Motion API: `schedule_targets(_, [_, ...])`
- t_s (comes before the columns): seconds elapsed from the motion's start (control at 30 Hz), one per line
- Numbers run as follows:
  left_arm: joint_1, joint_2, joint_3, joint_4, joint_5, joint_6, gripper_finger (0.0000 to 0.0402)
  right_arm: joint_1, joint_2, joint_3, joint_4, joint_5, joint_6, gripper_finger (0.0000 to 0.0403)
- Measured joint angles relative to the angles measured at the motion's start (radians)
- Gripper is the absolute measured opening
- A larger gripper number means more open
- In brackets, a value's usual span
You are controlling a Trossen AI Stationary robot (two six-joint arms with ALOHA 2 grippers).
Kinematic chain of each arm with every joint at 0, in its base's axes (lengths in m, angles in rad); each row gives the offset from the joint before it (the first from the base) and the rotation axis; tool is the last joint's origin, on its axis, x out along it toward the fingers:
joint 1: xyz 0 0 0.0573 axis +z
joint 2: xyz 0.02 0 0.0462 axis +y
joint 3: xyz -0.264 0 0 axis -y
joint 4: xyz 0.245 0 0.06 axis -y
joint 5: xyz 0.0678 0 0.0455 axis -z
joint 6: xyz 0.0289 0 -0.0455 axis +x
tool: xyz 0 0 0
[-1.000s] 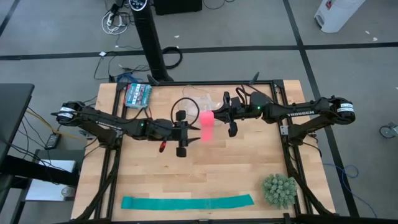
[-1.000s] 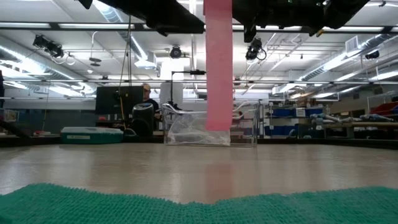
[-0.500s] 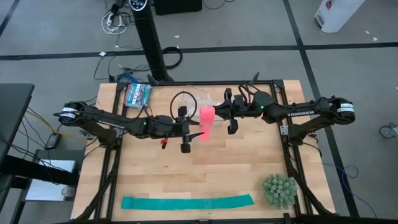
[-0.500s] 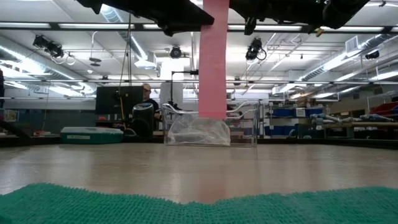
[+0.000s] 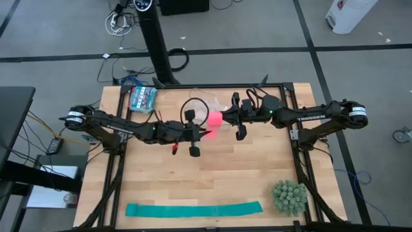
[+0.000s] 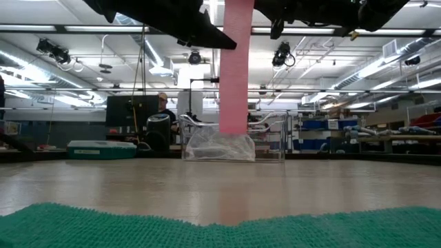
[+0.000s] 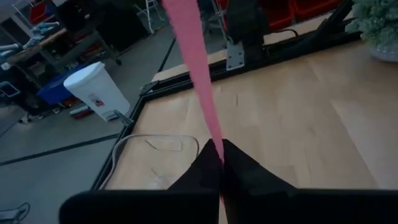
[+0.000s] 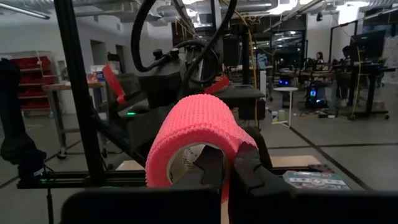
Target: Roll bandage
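Observation:
The pink-red bandage is a small roll held high over the table's middle, with its loose strip hanging straight down. The strip's free lower end is clear of the table. My right gripper comes from the table's right and is shut on the roll. My left gripper comes from the table's left, just near of the roll, and is shut on the strip. My left gripper pinches the hanging strip between its two fingertips, a little below the roll. The fingers reach in about level from the table's left and lie across the strip. Above them the strip runs straight to the roll. My right gripper holds the roll at its near end wall, with a pink layer showing between the shut fingers. The fingers come about level from the table's right. The roll sits lifted clear, its hollow core facing the wrist camera.
A teal-green strip lies flat along the table's near edge, with a green spiky ball at the near right. A clear plastic container stands behind the roll at the far edge. A teal box sits at the far left.
My left gripper has moved toward the hanging strip, to the right and a little down, and has shut on it. The strip's lower end has risen slightly and shifted a little. My right gripper has kept the roll in place.

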Motion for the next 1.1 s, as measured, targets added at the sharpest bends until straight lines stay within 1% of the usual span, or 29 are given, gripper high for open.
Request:
schedule_targets(0.07, [0.0,0.0,0.0,-0.012,-0.024,0.008,0.0005,-0.004,0.0,0.0,-0.001,-0.013,0.0,0.0])
schedule_targets(0.17, [0.0,0.0,0.0,-0.042,-0.098,0.051,0.0005,-0.012,0.0,0.0,-0.018,-0.041,0.016,0.0])
schedule_targets(0.23, [0.0,-0.001,0.0,-0.038,-0.138,0.078,0.0005,-0.018,0.0,0.0,-0.026,-0.072,0.029,0.0])
schedule_targets(0.3, [0.004,-0.002,0.0,-0.025,-0.156,0.093,0.0005,-0.023,0.0,0.0,-0.042,-0.102,0.044,0.0])
schedule_targets(0.43, [0.016,-0.002,0.0,0.028,-0.156,0.128,0.0006,-0.013,0.0,0.0,-0.063,-0.131,0.048,0.0])
schedule_targets(0.73, [0.024,-0.002,0.0,0.133,-0.157,0.234,0.0011,0.02,0.0,0.0,-0.134,-0.137,0.047,0.0])
schedule_targets(1.0, [0.024,-0.002,0.0,0.173,-0.157,0.241,0.0012,0.021,0.0,0.0,-0.182,-0.13,0.052,0.0])
schedule_targets(1.1, [0.024,-0.002,0.0,0.19,-0.156,0.24,0.002,0.021,0.0,0.0,-0.183,-0.13,0.052,0.0])
